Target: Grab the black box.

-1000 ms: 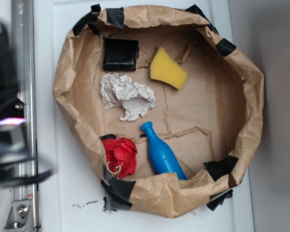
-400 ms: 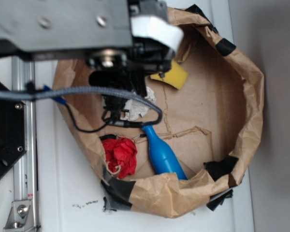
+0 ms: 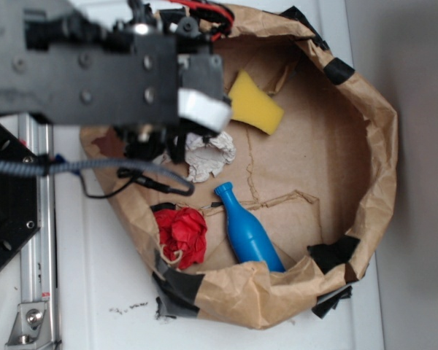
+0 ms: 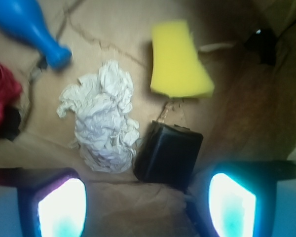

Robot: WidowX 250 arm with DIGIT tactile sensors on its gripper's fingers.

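wrist view, end effector (image 4: 147, 205) wide open, empty, above black box (image 4: 168, 154), not touching

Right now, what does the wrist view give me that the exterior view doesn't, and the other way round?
Only the wrist view shows the black box, lying right of the crumpled white paper and below the yellow sponge, with the gripper open and its fingers just short of it. Only the exterior view shows the whole brown paper rim with its black tape patches, the blue bottle's full body, and the arm covering the box. Both show the sponge, the white paper, the bottle and the red cloth.
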